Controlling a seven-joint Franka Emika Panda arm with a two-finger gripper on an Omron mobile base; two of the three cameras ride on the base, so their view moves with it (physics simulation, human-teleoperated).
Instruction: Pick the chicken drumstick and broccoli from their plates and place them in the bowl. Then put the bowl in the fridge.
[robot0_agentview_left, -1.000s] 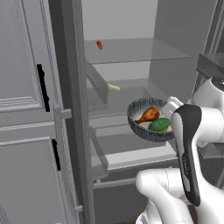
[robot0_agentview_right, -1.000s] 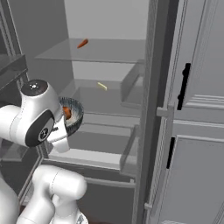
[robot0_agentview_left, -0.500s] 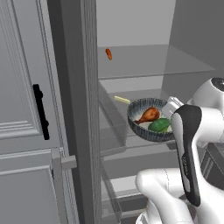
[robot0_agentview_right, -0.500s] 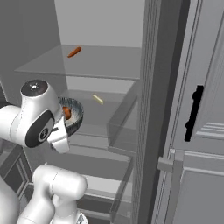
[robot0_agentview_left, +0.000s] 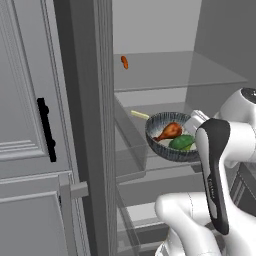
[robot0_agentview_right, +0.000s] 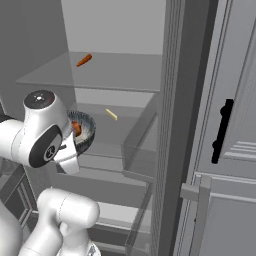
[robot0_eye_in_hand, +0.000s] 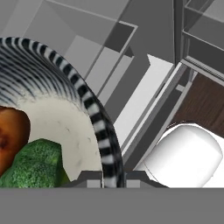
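While the gripper (robot0_eye_in_hand: 107, 180) pinches the rim of the bowl (robot0_agentview_left: 170, 136), drumstick (robot0_agentview_left: 169, 131) and broccoli (robot0_agentview_left: 181, 142) lie inside it, held in front of the open fridge's (robot0_agentview_left: 165, 75) glass shelves.

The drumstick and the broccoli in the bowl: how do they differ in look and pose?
The drumstick is orange-brown and tapers to a thin bone end pointing to the left; the broccoli is a rounded green lump without a thin end. The drumstick lies on the fridge side of the bowl, the broccoli nearer the arm. Both rest side by side on the bowl's pale inside.
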